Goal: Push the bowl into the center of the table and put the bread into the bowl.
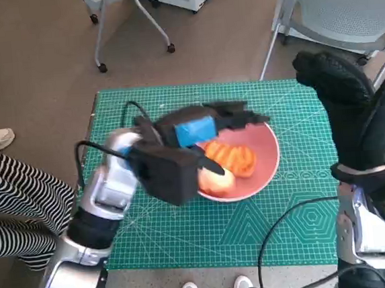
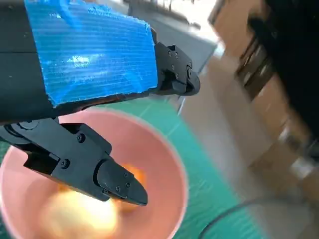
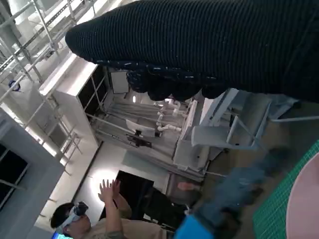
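Partly hidden under left hand [image 1: 208, 126], fingers spread, empty: orange-golden bread [image 1: 233, 158] in pink round bowl [image 1: 269, 152]. Right hand [image 1: 352, 113] raised, grasp unclear.

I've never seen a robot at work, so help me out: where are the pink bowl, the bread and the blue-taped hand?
pink bowl [image 1: 269, 152]: head view, bare inner wall.
bread [image 1: 234, 158]: head view, orange crust.
left hand [image 1: 195, 131]: head view, blue-taped back.

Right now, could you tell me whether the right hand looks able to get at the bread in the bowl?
Probably not easily. The right hand is raised at the table's right edge, apart from the pink bowl, and the left hand hovers directly over the bread, covering part of the way in.
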You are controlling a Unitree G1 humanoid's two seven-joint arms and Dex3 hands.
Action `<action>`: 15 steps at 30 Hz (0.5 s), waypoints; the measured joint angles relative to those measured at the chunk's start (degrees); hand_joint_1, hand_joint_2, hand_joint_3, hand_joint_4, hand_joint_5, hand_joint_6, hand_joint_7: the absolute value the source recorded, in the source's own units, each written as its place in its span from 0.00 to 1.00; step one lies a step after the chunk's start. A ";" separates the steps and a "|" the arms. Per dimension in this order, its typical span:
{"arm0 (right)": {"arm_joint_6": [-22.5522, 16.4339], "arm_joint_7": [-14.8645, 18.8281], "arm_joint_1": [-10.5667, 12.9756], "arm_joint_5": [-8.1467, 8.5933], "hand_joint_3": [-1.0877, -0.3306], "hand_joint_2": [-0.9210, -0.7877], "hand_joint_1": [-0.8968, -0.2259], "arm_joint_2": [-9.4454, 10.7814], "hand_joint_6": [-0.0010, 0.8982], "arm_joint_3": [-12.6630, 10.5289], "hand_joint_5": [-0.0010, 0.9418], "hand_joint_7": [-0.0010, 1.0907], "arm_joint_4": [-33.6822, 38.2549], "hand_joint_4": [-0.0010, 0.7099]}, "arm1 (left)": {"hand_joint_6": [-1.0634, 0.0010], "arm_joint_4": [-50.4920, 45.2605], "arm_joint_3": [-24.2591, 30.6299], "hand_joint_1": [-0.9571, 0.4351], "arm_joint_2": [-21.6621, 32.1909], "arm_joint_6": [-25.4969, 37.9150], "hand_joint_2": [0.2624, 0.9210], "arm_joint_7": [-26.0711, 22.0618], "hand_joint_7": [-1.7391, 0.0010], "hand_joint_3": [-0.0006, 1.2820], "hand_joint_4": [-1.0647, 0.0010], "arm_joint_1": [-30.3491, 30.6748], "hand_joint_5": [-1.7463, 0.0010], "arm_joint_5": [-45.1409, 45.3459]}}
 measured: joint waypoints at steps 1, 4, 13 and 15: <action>0.09 0.00 -0.26 0.04 0.56 0.00 0.31 0.00 0.09 0.00 0.00 0.49 0.04 0.26 | 0.87 -0.02 1.26 0.40 -0.30 0.02 0.90 0.49 0.95 0.02 0.98 0.02 1.00 -1.31; 0.75 -0.01 -0.97 0.24 0.58 0.00 0.31 0.02 0.09 0.02 0.00 0.50 0.06 0.26 | 0.89 0.50 5.01 0.35 -1.71 -0.37 0.96 1.79 0.95 0.04 0.98 0.02 1.00 -6.30; 3.34 -0.59 -3.58 0.37 0.63 0.00 0.30 0.30 0.11 0.27 0.01 0.50 -0.24 0.28 | 0.89 3.18 14.29 0.25 -7.29 -3.06 1.00 6.19 0.95 0.25 0.94 0.24 0.99 -19.56; 3.84 -0.82 -4.11 0.37 0.64 0.00 0.30 0.46 0.11 0.44 0.01 0.50 -0.42 0.29 | 0.90 2.56 15.53 0.24 -8.77 -3.14 1.00 7.30 0.95 0.31 0.94 0.70 0.99 -22.06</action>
